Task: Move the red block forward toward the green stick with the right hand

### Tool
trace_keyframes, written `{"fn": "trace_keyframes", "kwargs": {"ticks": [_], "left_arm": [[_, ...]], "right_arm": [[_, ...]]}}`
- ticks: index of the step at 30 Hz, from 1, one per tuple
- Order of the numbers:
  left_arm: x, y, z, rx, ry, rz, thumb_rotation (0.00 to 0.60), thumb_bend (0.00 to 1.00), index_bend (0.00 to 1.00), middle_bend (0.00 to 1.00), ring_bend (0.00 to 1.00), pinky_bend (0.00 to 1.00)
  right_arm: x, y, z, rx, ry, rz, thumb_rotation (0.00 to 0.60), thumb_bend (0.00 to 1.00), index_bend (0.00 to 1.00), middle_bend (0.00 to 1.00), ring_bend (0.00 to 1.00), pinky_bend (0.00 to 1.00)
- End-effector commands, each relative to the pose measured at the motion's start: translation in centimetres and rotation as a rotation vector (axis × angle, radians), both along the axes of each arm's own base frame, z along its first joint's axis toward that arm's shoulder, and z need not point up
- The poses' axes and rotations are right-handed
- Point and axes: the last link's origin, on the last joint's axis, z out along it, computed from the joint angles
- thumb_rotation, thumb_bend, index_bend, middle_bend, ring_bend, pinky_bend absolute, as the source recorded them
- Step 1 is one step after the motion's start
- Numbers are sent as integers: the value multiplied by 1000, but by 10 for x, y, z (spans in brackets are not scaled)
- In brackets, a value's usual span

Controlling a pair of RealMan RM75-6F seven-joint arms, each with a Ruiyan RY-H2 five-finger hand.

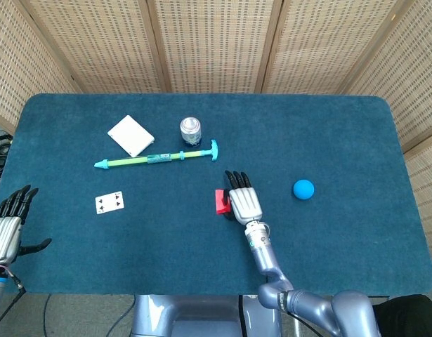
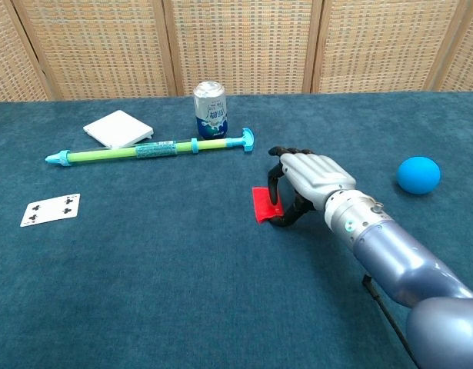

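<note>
**A:** Head view. Where does the red block [image 1: 220, 201] lie relative to the right robot hand [image 1: 244, 201]?

**B:** On the table [image 1: 342, 140], directly at the hand's left edge and touching it. The fingers point away from the robot and the hand partly covers the block. The green stick [image 1: 156, 158] lies further forward and to the left, well apart, its long axis running nearly left to right. The left robot hand [image 1: 6, 228] sits spread and empty at the near left table edge, far from the block, so the right is much the nearer.

**A:** Chest view. How is the right robot hand [image 2: 309, 183] set?

**B:** Its index finger curls down over the far side of the red block [image 2: 265, 204] with the thumb at the near side, pinching it. The green stick [image 2: 148, 149] lies beyond, up and left. In my judgement the coming move runs forward and somewhat leftward.
</note>
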Motion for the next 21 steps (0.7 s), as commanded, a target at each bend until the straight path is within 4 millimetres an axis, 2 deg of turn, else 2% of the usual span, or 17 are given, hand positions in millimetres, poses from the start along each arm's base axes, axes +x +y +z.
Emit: {"fn": "trace_keyframes", "kwargs": {"ticks": [1, 6, 12, 21], "left_arm": [[0, 0, 0, -1, 0, 0, 600, 113, 0, 0, 0, 80], [0, 0, 0, 0, 0, 0, 600, 113, 0, 0, 0, 80], [0, 0, 0, -1, 0, -1, 600, 113, 0, 0, 0, 80], [1, 0, -1, -4, 0, -5, 600, 114, 0, 0, 0, 80]], "right_arm": [[0, 0, -1, 2, -2, -3, 600, 335, 636, 143, 0, 34], [-2, 0, -1, 4, 3, -6, 600, 349, 639, 145, 0, 34], [0, 0, 0, 5, -1, 1, 600, 491, 640, 145, 0, 34], [-2, 0, -1, 13, 1, -4, 600, 545, 637, 145, 0, 33]]}}
